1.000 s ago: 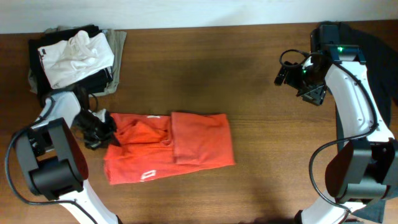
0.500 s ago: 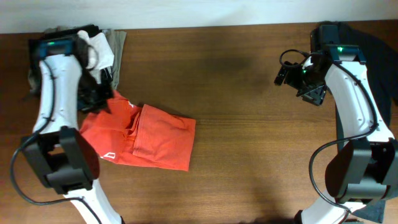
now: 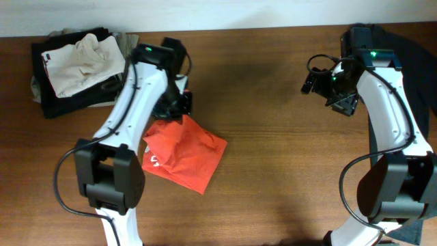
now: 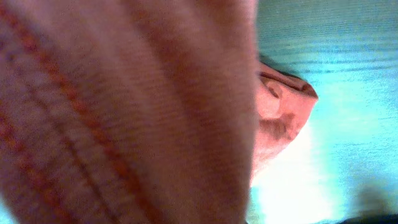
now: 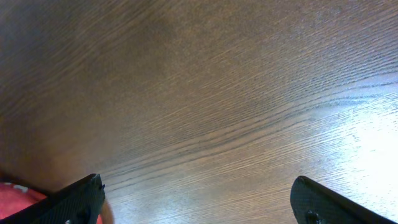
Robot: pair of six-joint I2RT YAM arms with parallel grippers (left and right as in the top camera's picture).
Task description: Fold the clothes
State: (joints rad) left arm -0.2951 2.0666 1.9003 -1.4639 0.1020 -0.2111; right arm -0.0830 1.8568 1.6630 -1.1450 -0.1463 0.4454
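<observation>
The folded red-orange T-shirt (image 3: pixel 183 154) with white lettering hangs bunched from my left gripper (image 3: pixel 174 109) and trails onto the table left of centre. The left gripper is shut on its upper edge. In the left wrist view the shirt's red fabric (image 4: pixel 124 112) fills about the left two-thirds of the frame and hides the fingers. My right gripper (image 3: pixel 326 83) is open and empty above bare wood at the upper right; its two black fingertips (image 5: pixel 199 199) show wide apart in the right wrist view. A black garment (image 3: pixel 410 48) lies at the far right corner.
A stack of folded clothes (image 3: pixel 75 65), black, white and grey, sits at the back left corner. The wooden table (image 3: pixel 273 171) shows bare wood between the arms. The table's back edge meets a white wall.
My left arm has swung right and forward from the left edge, dragging and lifting the red-orange shirt towards the centre, where it now bunches up. The right arm has not moved.
</observation>
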